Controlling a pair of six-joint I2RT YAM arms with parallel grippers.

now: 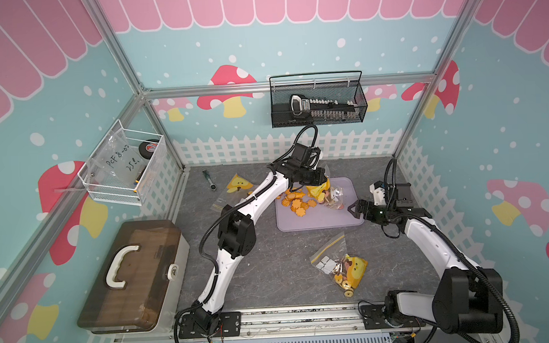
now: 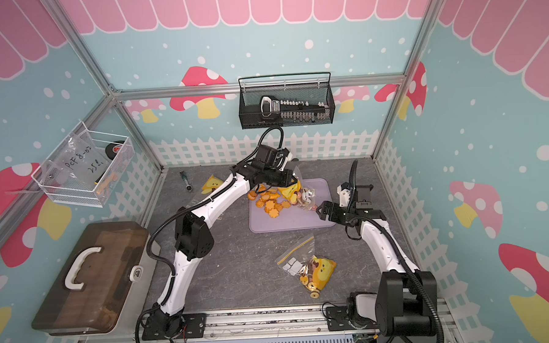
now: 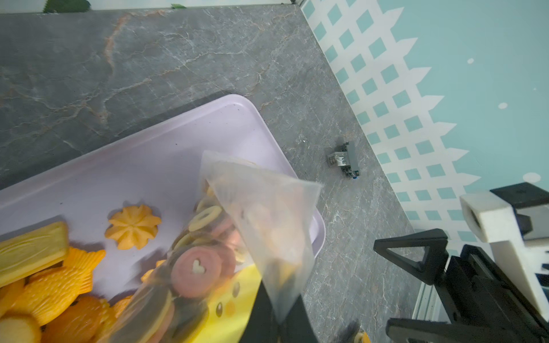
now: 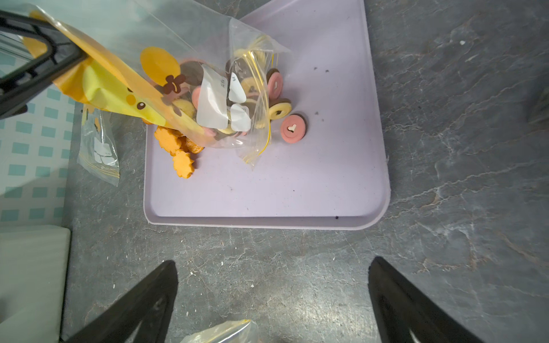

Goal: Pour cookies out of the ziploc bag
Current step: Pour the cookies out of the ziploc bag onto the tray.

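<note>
— Grip at the left gripper (image 1: 324, 176)?
— Closed hard on the bottom corner of the ziploc bag (image 4: 166, 89). Held up tilted, mouth down, seemingly resting on the tray (image 1: 316, 221).
— And the right gripper (image 1: 352, 207)?
— Spread wide, holding nothing, just beside the tray edge at 4 o'clock.
— How far with the pouring?
— Only just begun, probably. Orange cookies (image 1: 295, 203) toward 9 o'clock on the tray, a few rings out at the mouth toward 3 o'clock. Many left inside. Likely needs more tilt.
— Anything else?
— A second bag (image 1: 344, 264), full, at 6 o'clock of the tray.
</note>
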